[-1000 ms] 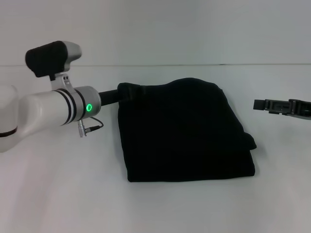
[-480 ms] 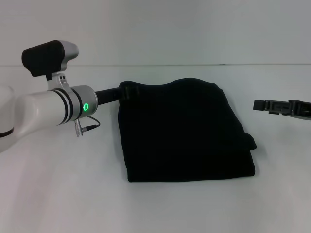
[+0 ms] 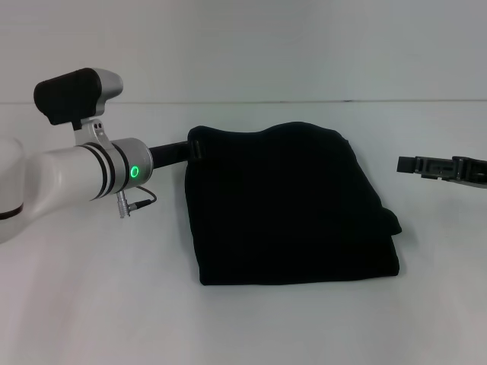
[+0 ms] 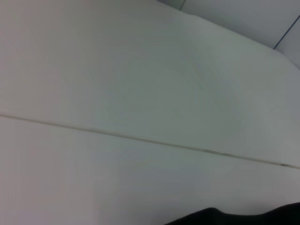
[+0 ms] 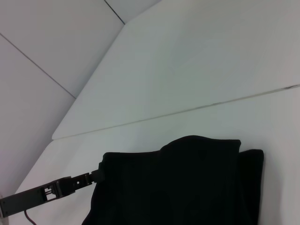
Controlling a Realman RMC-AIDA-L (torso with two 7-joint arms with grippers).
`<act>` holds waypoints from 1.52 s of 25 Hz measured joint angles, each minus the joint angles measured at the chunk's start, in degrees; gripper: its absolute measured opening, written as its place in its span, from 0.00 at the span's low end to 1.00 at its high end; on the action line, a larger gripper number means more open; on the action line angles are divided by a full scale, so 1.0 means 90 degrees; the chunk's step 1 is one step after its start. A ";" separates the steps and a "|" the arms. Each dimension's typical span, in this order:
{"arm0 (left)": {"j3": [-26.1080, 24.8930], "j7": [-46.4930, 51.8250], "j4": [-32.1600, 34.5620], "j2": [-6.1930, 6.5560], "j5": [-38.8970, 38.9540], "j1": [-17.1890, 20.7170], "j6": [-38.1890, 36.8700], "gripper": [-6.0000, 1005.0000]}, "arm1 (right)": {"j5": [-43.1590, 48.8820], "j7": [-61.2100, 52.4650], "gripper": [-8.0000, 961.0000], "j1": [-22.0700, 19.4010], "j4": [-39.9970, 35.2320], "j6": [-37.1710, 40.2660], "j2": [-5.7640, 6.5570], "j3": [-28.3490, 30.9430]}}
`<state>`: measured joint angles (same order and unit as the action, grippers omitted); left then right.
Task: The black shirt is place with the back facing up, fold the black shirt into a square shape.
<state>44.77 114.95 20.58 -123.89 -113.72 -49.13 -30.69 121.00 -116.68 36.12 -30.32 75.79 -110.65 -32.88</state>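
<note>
The shirt [image 3: 293,209] lies on the white table [image 3: 91,304] in the middle of the head view, already folded into a thick, roughly square bundle with stacked layers showing along its right and near edges. Its far edge bulges up in a soft curve, and the near edge runs almost straight. The left gripper [image 3: 195,147] reaches in from the left, its white arm [image 3: 68,179] with a green light stretched across the table, and its dark tip meets the far-left corner of the shirt. Black on black there, so I cannot tell whether the fingers are spread or pinching the cloth. The right wrist view shows the same corner: the left gripper [image 5: 93,176] touches the shirt [image 5: 178,187] at its edge, but the fingers are too dark to read there as well. The left wrist view gives mostly bare table [image 4: 140,93], with a thin sliver of the shirt [image 4: 234,218] at one edge. The right gripper [image 3: 411,164] hangs at the right side of the head view, well apart from the shirt and holding nothing; how wide its fingers stand I cannot tell from this side-on look.
</note>
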 joint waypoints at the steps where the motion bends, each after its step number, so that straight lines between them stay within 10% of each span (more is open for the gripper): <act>1: -0.0003 0.0000 -0.0003 -0.0002 0.0000 0.0000 0.0001 0.27 | -0.0001 0.0002 0.92 0.0000 0.0000 -0.0001 0.0000 0.0000; 13: 0.0015 -0.0008 0.0056 -0.0003 -0.0002 -0.0076 -0.0262 0.01 | 0.0003 0.0005 0.92 -0.0016 0.0000 0.0015 0.0011 -0.0035; 38: 0.0025 -0.0033 0.0179 0.0034 -0.0006 -0.0466 -0.0456 0.03 | 0.0013 0.0411 0.91 -0.0088 0.0000 0.0256 -0.0010 -0.0095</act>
<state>45.00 114.65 22.20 -123.59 -113.77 -53.32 -34.80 121.12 -112.98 35.33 -30.32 78.10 -110.74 -33.73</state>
